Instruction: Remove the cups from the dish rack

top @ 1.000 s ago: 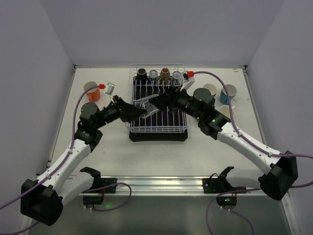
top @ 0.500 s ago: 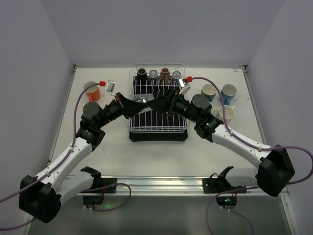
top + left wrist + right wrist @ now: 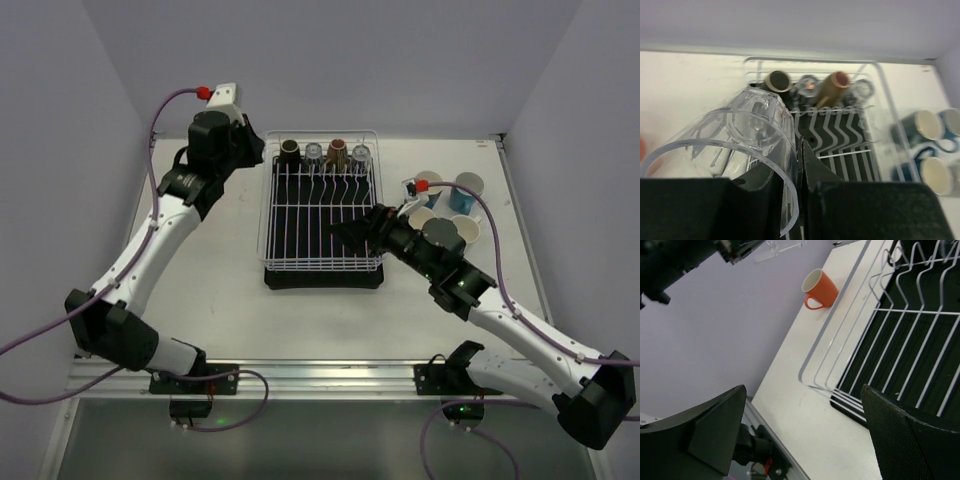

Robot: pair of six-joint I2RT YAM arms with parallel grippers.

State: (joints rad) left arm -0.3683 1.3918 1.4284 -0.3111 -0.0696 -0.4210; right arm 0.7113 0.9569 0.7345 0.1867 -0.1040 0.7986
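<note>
In the left wrist view a clear glass cup point(image 3: 735, 145) hangs in the air, its rim wall pinched by my left gripper point(image 3: 799, 145), one finger inside and one outside. From above, the left gripper point(image 3: 248, 150) is raised high at the dish rack's point(image 3: 268, 225) back left corner. A dark cup point(image 3: 290, 150), a clear one point(image 3: 313, 152), a brown one point(image 3: 338, 150) and another clear one point(image 3: 361, 155) stand along the rack's back row. My right gripper point(image 3: 345, 233) hovers open over the rack's right side, with nothing between its fingers point(image 3: 715, 430).
Several blue, teal and cream cups point(image 3: 468, 185) stand on the table right of the rack. An orange cup point(image 3: 820, 287) sits on the table left of the rack point(image 3: 840, 335). Grey walls close in the back and both sides.
My left gripper shut on the clear glass that my right gripper held up over the rack and lifted it up toward the back left. My right gripper drew back to the right and opened wide.
</note>
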